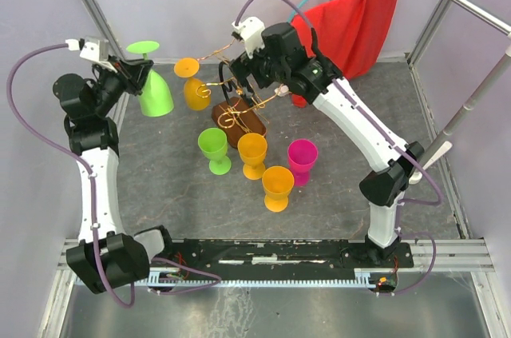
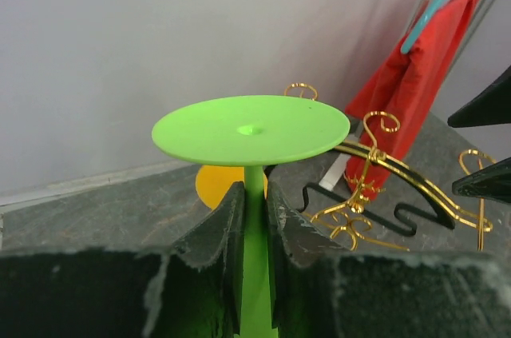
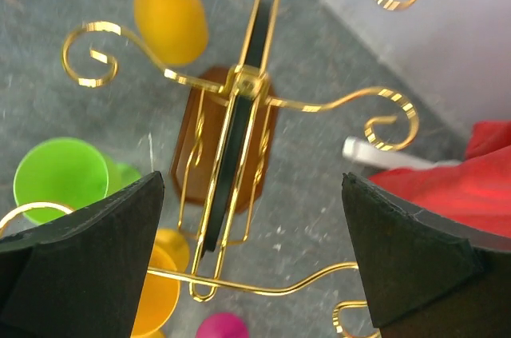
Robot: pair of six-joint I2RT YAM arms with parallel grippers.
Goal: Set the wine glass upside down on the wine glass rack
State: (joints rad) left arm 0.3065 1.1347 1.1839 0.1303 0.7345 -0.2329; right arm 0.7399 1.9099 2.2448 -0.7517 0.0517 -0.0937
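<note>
An upside-down lime-green plastic wine glass (image 1: 157,95) is gripped by its stem in the jaws of the left gripper (image 2: 255,218), left of the gold wire wine glass rack (image 1: 233,114), on which an orange plastic glass (image 1: 196,93) is hung, while the jaws of the right gripper (image 3: 251,186) are spread wide above it.

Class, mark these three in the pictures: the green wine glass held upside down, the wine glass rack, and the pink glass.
held green wine glass (image 2: 251,129): left wrist view, its foot.
wine glass rack (image 3: 206,98): right wrist view, wooden base.
pink glass (image 1: 302,153): top view, bowl.
</note>
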